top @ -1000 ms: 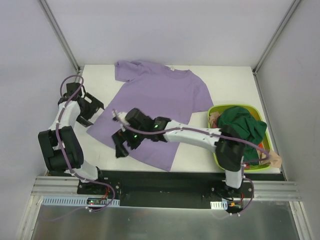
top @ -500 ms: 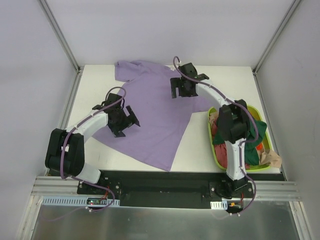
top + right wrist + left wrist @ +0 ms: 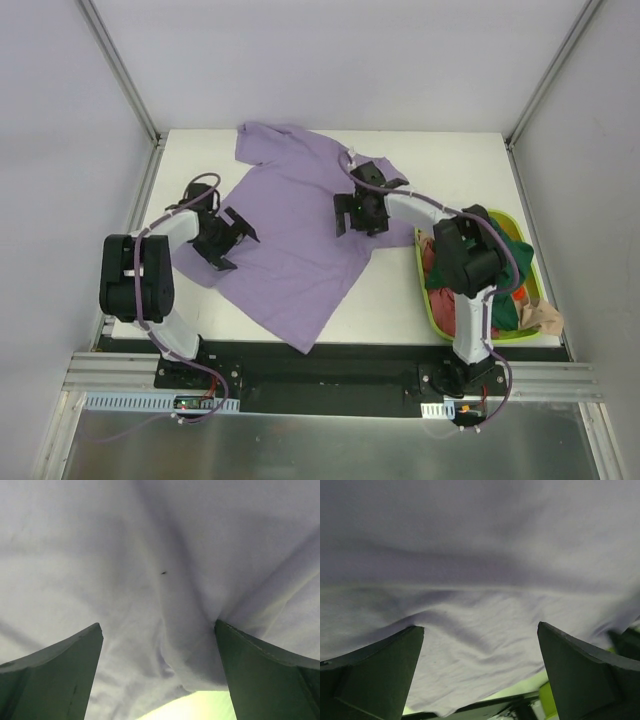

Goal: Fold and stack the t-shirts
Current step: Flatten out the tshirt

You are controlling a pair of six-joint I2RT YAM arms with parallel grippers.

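My left pincer [image 3: 236, 248] and right pincer [image 3: 357, 225] gape wide over the purple shirt [image 3: 300, 270], gripping nothing; cloth fills both wrist views.

You're looking at a white tabletop [image 3: 460, 170] with two things lying directly on it. The lavender t-shirt [image 3: 300, 240] is spread across the middle at a skew. One sleeve reaches the far edge towards the far-left corner, and one hem corner points at the near edge, left of centre. The cloth is creased rather than flat. The lime-green basket [image 3: 428, 300] sits against the right edge by the near-right corner, close beside the shirt's right sleeve; you can't tell whether they touch
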